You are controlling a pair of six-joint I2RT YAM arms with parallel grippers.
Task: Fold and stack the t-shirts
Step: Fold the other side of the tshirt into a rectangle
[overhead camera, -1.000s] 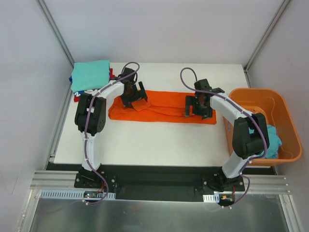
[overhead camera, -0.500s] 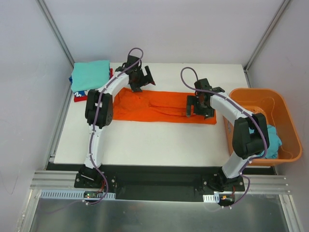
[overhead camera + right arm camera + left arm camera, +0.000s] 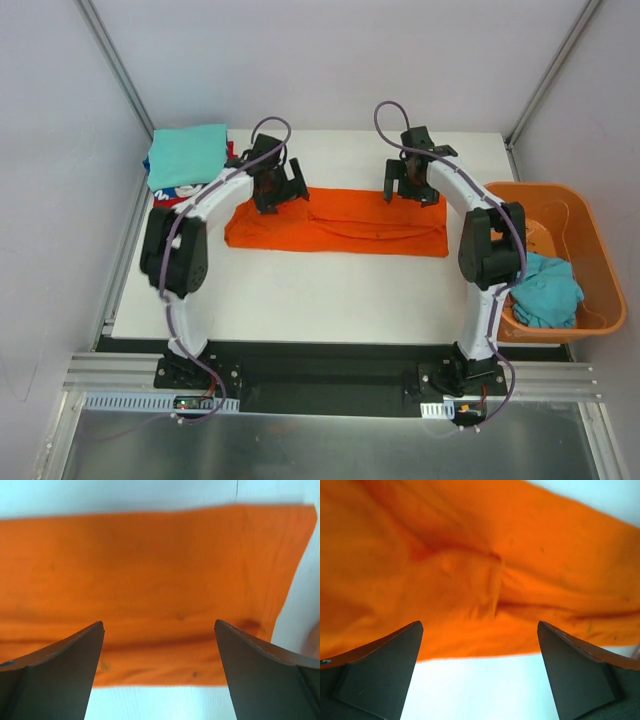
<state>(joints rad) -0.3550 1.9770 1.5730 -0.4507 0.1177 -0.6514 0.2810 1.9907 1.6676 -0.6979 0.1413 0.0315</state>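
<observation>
A bright orange t-shirt (image 3: 340,225) lies folded into a long flat strip across the middle of the table. My left gripper (image 3: 278,188) hovers open over the far edge of its left part. The left wrist view shows the orange cloth (image 3: 470,570) with a crease and my gripper (image 3: 479,625) empty. My right gripper (image 3: 413,180) stands open above the far edge of the strip's right part. In the right wrist view the cloth (image 3: 150,570) lies smooth under my empty gripper (image 3: 159,624). A folded teal t-shirt (image 3: 187,155) tops a stack at the back left, with red and blue-and-white cloth (image 3: 165,197) under it.
An orange plastic basket (image 3: 590,250) stands off the table's right side with a crumpled teal t-shirt (image 3: 545,290) in it. The white table (image 3: 330,300) shows bare in front of the orange strip. Metal frame posts rise at the back corners.
The right gripper has moved from over the orange strip to its far edge and the left has risen, both staying open. The small raised fold under the left gripper still shows.
</observation>
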